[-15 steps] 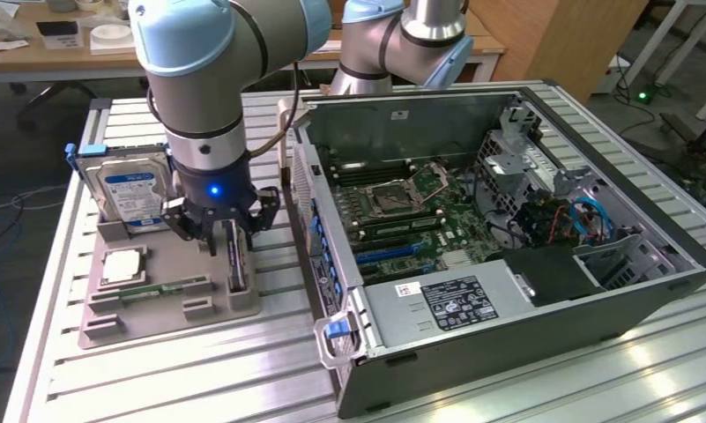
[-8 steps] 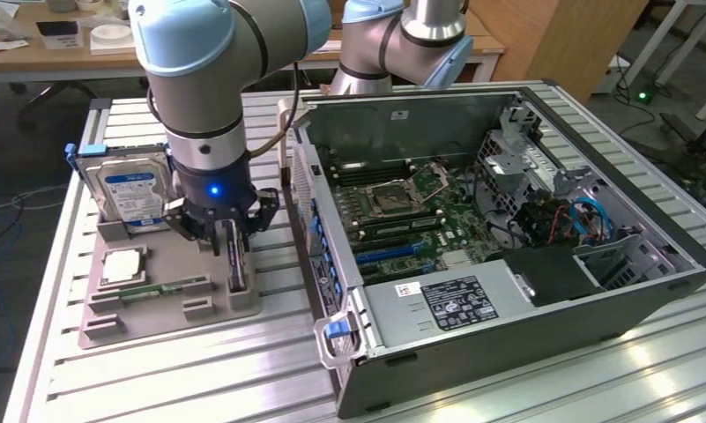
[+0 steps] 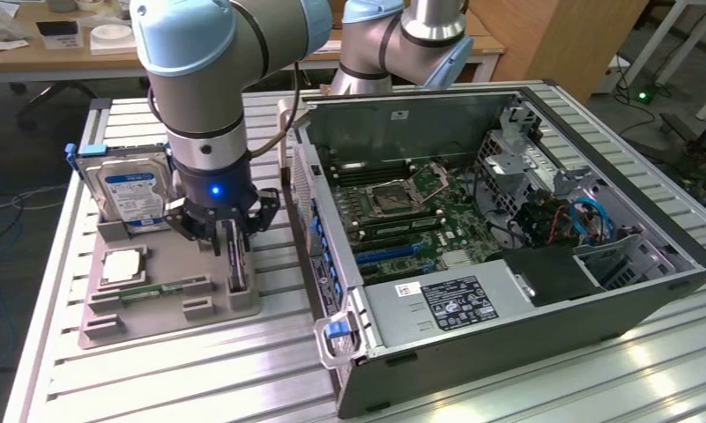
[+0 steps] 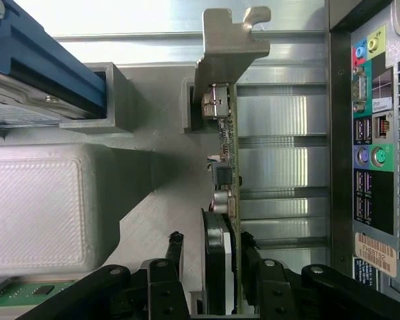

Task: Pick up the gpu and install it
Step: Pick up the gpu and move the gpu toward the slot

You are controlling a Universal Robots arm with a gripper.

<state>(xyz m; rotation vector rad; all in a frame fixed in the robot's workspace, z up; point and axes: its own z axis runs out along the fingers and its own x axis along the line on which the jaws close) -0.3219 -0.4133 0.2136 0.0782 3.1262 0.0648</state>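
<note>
- The gpu [image 3: 237, 269] [image 4: 231, 167] stands on its long edge in a slot of the grey tray [image 3: 211, 310] [image 4: 153, 193], on the desk [image 3: 188, 374].
- The pincer [image 3: 230, 236] [image 4: 212, 240] straddles its upper edge; you cannot tell whether it grips.
- The computer case [image 3: 335, 273] [image 4: 340, 167] stands near, on the exterior view's right, with a strip of bare desk between.

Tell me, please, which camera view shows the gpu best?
The wrist view: the gpu is seen edge-on from close by, with its metal bracket and circuit-board edge plain. In the exterior view it stands in the grey tray, and the gripper above it hides much of it.
</note>
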